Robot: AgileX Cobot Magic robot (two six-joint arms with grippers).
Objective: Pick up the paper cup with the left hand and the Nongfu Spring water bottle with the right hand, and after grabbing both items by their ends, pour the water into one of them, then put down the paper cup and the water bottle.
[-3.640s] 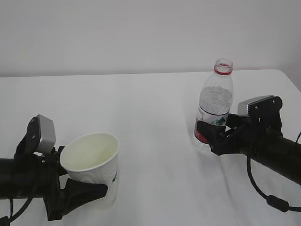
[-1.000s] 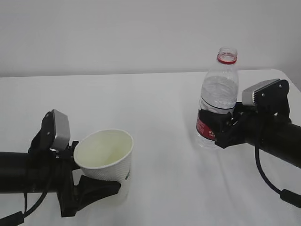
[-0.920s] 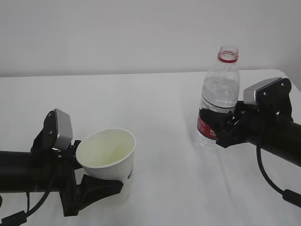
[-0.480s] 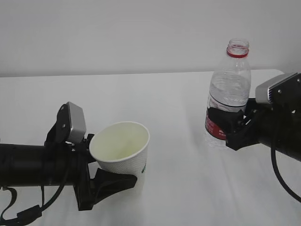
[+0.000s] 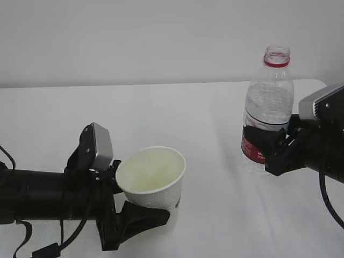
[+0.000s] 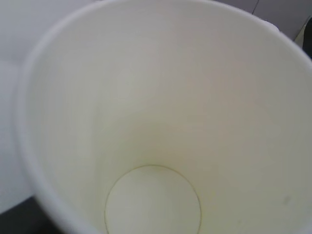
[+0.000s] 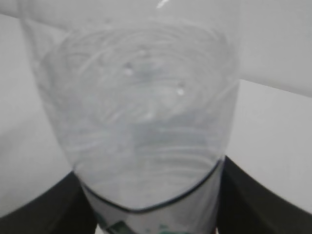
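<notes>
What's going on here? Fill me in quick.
A two-armed robot is set up to pour water. The left gripper holds the paper cup by its lower part; the cup is upright and looks empty inside. The right gripper grips the Nongfu Spring water bottle around its label; the bottle is upright and uncapped, with water in it. Both items appear lifted off the white table. No pouring has begun.

The exterior camera looked down across the white bench [image 5: 204,107] from the front. Each wrist camera sat very close: left over the white paper cup [image 6: 161,122], right against the clear plastic bottle [image 7: 136,122].
</notes>
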